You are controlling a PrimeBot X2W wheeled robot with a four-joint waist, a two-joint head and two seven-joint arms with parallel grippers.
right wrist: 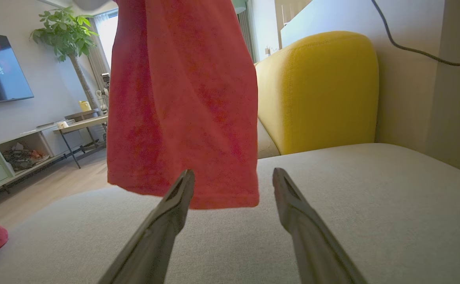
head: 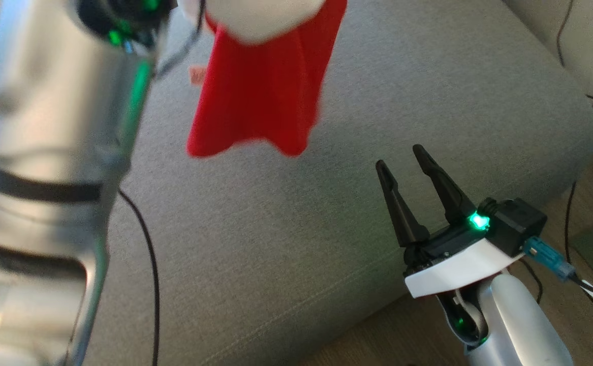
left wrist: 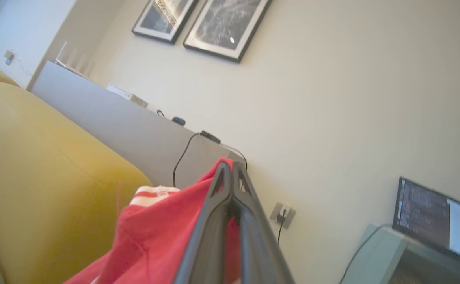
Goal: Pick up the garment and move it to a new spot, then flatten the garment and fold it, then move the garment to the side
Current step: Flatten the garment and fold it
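Pick-up done: garment point(head: 260, 96) aloft, on its way to a new spot; flattening, folding and setting aside remain.
Head view: the red garment hangs over the far part of the grey sofa seat point(head: 428, 91); right claw point(head: 399, 157) at near right, spread wide, empty. Left wrist view: left claw point(left wrist: 230, 167) clamped shut on the garment's top edge, white-striped trim point(left wrist: 151, 195) just beside. Right wrist view: cloth hangs long, lightly creased, hem apparently off the seat.

No legible text, brand, number or sign can be read.

Laptop screen point(left wrist: 436, 219): rows of characters are displayed, too small to read.

Pink label point(head: 195, 76) on the side edge of the red garment: printed marks are present, blurred beyond reading.

Television point(right wrist: 1, 69): any characters in the displayed picture cannot be resolved.
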